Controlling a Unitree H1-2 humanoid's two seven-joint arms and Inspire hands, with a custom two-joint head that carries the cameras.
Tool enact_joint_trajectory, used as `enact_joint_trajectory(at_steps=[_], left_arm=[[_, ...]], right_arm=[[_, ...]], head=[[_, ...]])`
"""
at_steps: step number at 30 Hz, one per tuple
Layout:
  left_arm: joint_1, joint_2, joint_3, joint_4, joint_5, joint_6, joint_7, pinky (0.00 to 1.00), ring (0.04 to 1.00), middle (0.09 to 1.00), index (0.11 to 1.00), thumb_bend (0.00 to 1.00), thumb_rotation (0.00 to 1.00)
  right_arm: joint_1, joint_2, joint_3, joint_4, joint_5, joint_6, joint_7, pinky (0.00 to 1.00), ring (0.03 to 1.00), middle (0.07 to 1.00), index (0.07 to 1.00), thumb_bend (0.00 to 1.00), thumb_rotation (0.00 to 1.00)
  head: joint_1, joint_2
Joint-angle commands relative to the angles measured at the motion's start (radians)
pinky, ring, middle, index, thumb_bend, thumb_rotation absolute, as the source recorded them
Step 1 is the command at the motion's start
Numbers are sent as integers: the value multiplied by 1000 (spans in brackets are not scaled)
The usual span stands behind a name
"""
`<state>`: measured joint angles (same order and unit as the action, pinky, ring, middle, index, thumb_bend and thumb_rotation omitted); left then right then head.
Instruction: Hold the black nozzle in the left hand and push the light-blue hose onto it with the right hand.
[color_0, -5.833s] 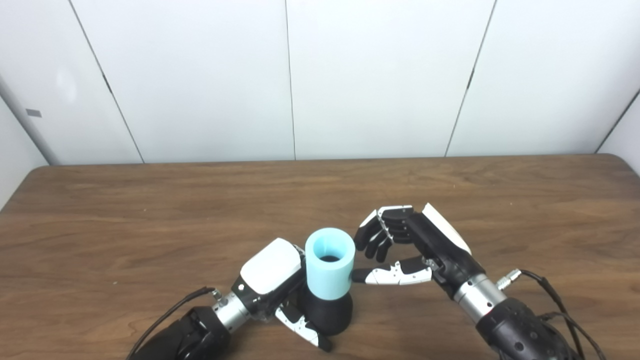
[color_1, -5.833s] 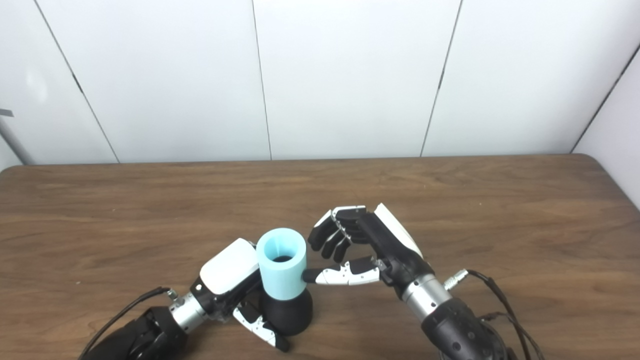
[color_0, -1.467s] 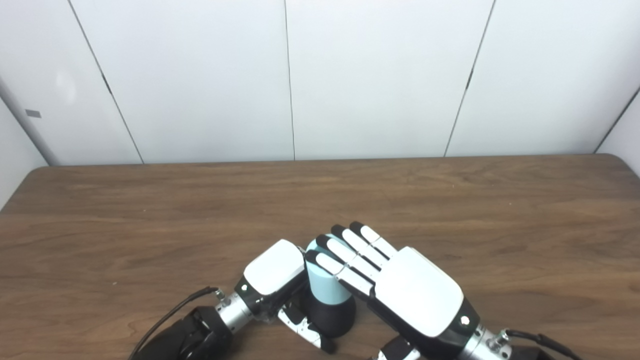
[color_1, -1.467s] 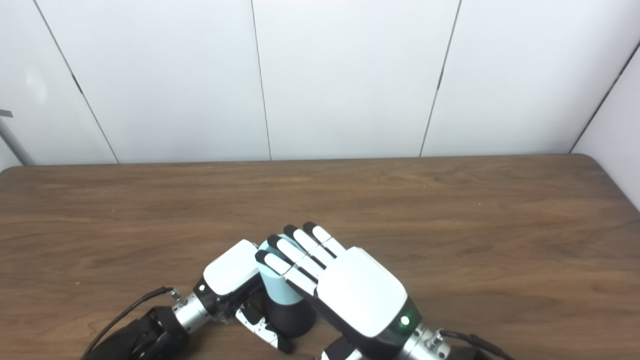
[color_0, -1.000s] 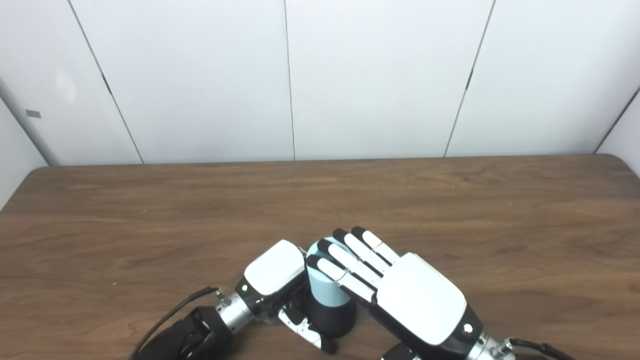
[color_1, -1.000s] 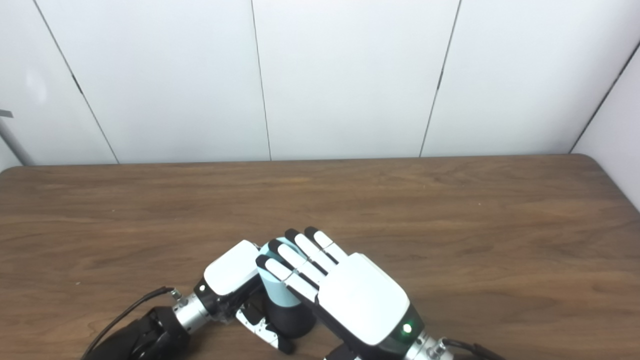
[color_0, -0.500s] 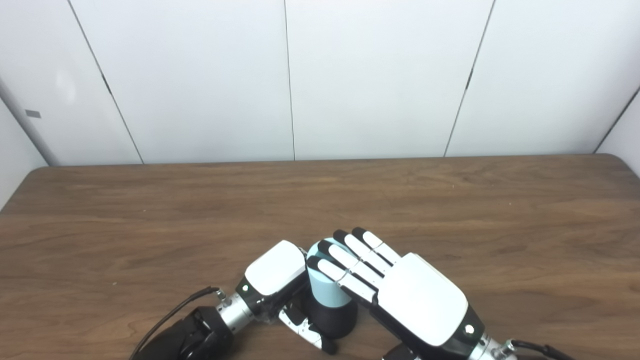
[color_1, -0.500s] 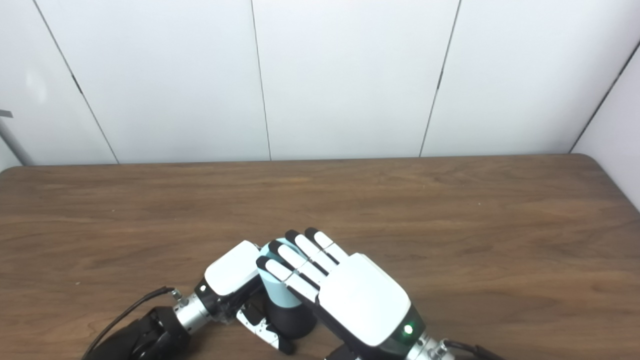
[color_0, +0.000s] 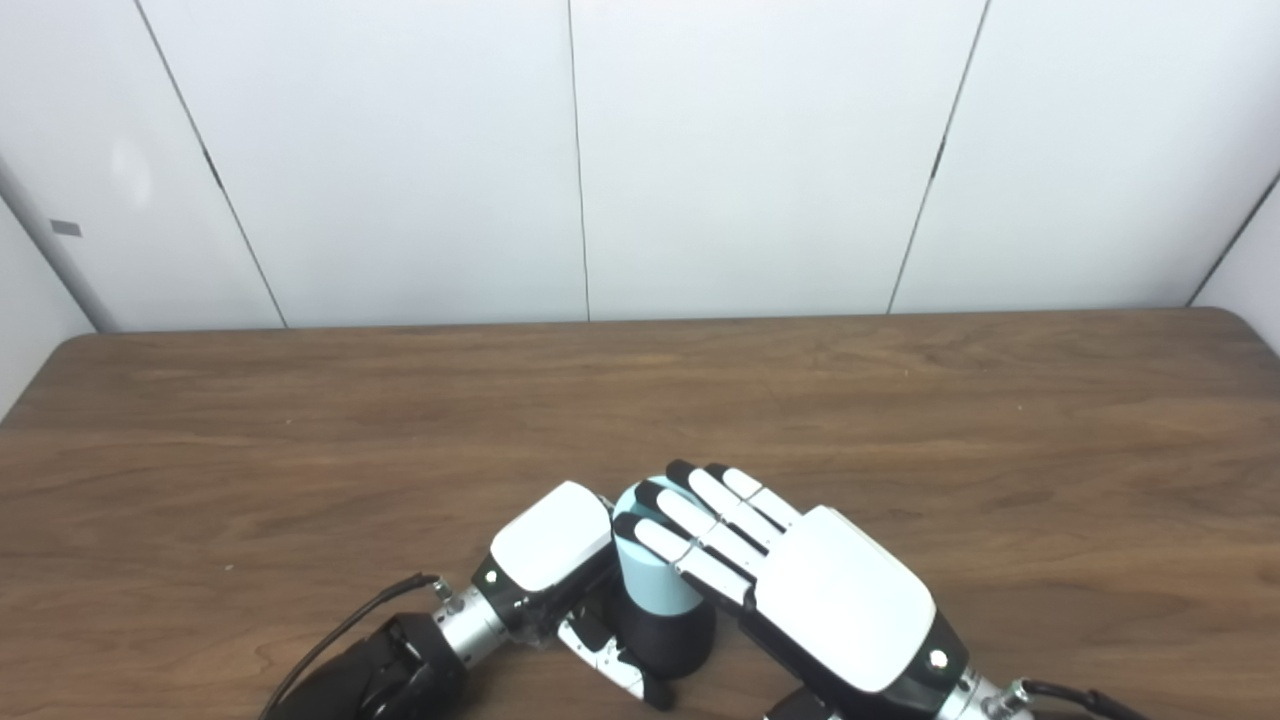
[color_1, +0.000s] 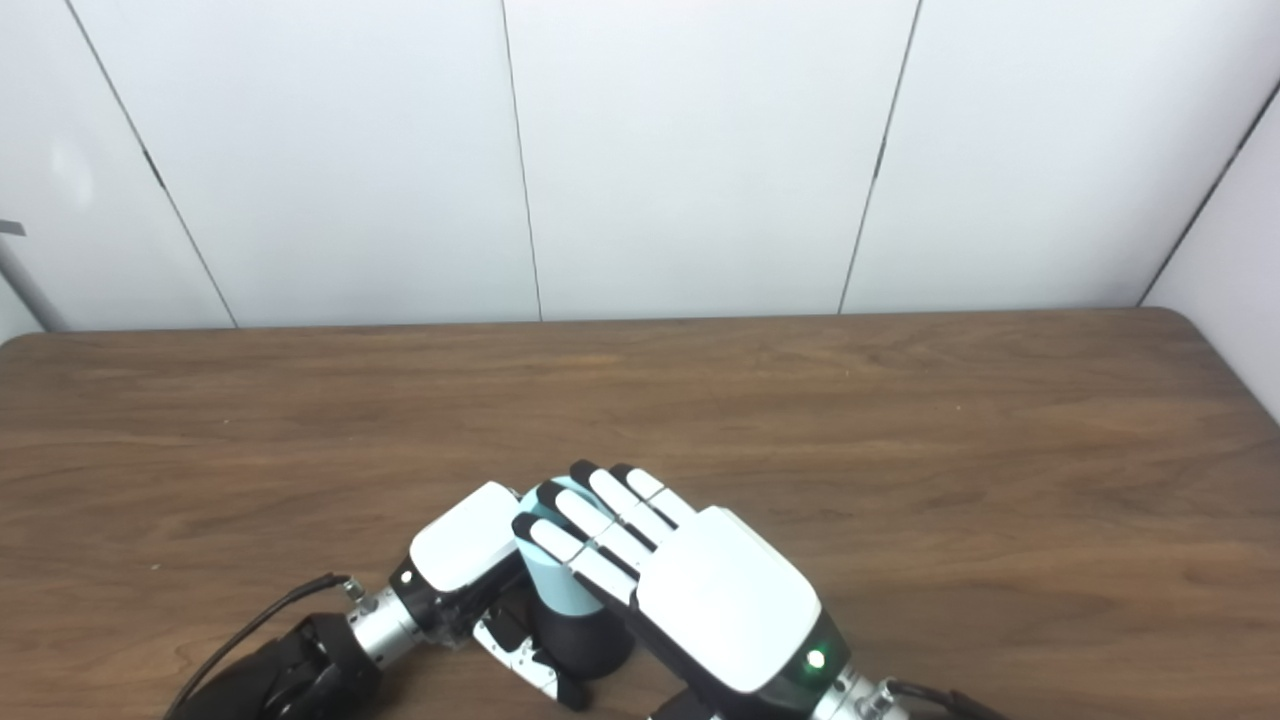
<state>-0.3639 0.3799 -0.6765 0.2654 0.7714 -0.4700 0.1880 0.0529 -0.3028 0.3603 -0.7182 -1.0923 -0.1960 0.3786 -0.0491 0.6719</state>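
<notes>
Near the front edge of the surface (color_0: 300, 420), the right hand (color_0: 800, 585) lies flat, palm down, fingers (color_0: 700, 510) straight and close together, resting across the top of the light-blue hose (color_0: 645, 580) and gripping nothing. Just left of it, the left hand (color_0: 550, 560) is wrapped around the black nozzle (color_0: 665, 635), its thumb showing white in front of the dark base. The hose stands upright on the nozzle, a short, smooth pale cylinder above a wider black foot that sits on the surface. Judging by this, the hose is already on the nozzle and the pressing step is under way; how deep it has seated is hidden by the hand, so a final push may remain.
</notes>
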Motion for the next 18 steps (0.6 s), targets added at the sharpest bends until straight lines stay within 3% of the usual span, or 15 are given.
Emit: enact_joint_trajectory(at_steps=[1,18], left_arm=[[165,-52,-87,114,2,1,-38,235,312,428,523,517,0],[164,-51,-92,115,-2,0,-29,249,328,442,519,518,0]], right_arm=[[63,-51,42,60,-5,-7,163,941,952,951,896,777,933],[64,-57,50,75,-10,-2,168,922,944,944,893,796,914]], head=[[-1,1],[1,1]])
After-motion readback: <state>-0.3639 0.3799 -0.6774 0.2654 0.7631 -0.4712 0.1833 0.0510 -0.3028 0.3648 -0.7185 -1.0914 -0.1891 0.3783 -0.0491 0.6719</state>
